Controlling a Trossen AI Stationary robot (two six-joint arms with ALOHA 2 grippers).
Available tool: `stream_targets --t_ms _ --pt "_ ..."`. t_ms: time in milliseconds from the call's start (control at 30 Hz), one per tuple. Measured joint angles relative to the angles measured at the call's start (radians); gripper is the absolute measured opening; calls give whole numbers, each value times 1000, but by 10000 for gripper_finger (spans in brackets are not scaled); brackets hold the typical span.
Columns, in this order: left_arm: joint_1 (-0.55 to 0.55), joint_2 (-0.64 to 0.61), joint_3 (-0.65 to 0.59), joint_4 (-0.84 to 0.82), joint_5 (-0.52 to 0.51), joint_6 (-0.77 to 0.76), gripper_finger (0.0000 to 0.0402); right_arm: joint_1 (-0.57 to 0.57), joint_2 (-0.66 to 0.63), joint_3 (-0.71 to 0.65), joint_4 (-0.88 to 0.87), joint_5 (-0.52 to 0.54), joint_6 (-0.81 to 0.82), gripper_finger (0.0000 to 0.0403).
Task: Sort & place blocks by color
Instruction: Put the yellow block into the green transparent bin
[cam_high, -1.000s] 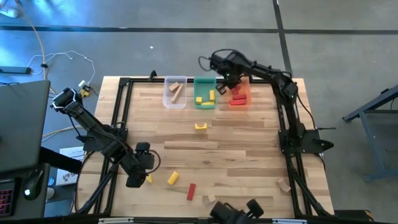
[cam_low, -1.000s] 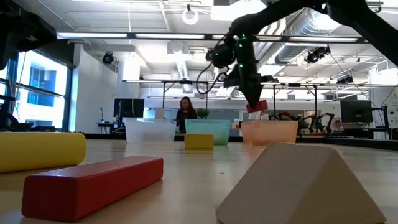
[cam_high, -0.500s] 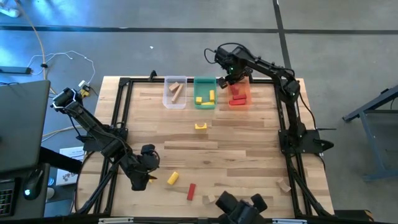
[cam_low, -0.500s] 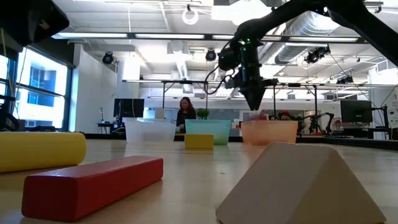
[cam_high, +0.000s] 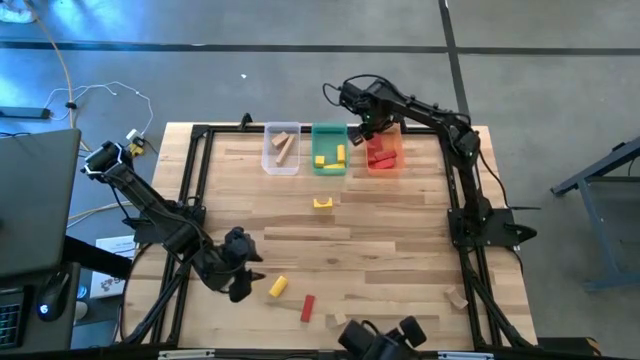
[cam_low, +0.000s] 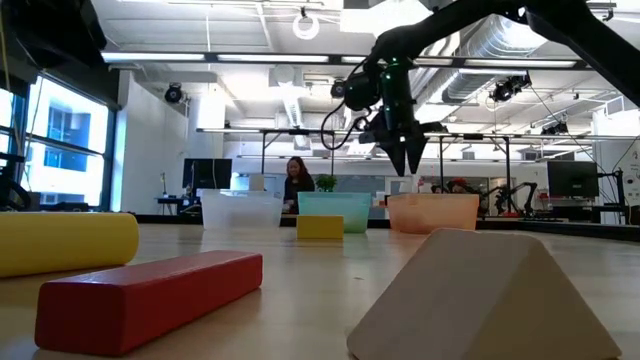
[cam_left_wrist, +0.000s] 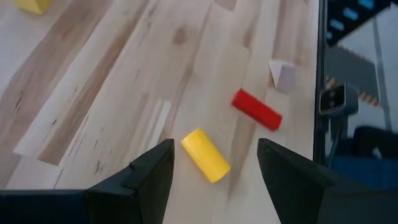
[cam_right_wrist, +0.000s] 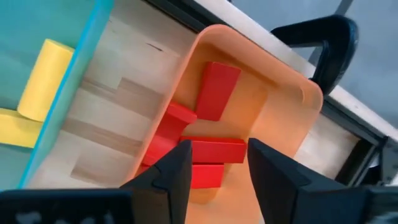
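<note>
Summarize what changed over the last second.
The right gripper let go of its red block into the orange bin and now hangs open above it. The left gripper moved toward the yellow cylinder, open throughout. Loose blocks and the other bins stayed put.

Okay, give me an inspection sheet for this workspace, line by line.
Surface: light wooden table in a black frame.
Job's things: red wooden blocks in the orange plastic bin; yellow wooden blocks in the green plastic bin; tan wooden blocks in the clear plastic bin; yellow wooden cylinder, red wooden bar and yellow wooden arch loose.
Clutter: nothing seen.
Grippers: right pincer open above the orange bin; left pincer open near the cylinder.
Cables: white cables on the floor.
Surroundings: a person far behind.
</note>
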Motion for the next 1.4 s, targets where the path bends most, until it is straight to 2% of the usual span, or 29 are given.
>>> stream_targets --t_ms 200,533,833,1400 --pt "2 55 0 43 -62 -34 216 49 0 0 -15 109 -16 138" --pt "19 211 0 169 -92 -24 216 119 0 0 -12 109 -8 138" --pt "19 348 1 288 -75 -26 216 147 0 0 -2 116 46 138" --pt "-1 523 0 336 -35 -105 216 225 0 0 -8 109 48 138"
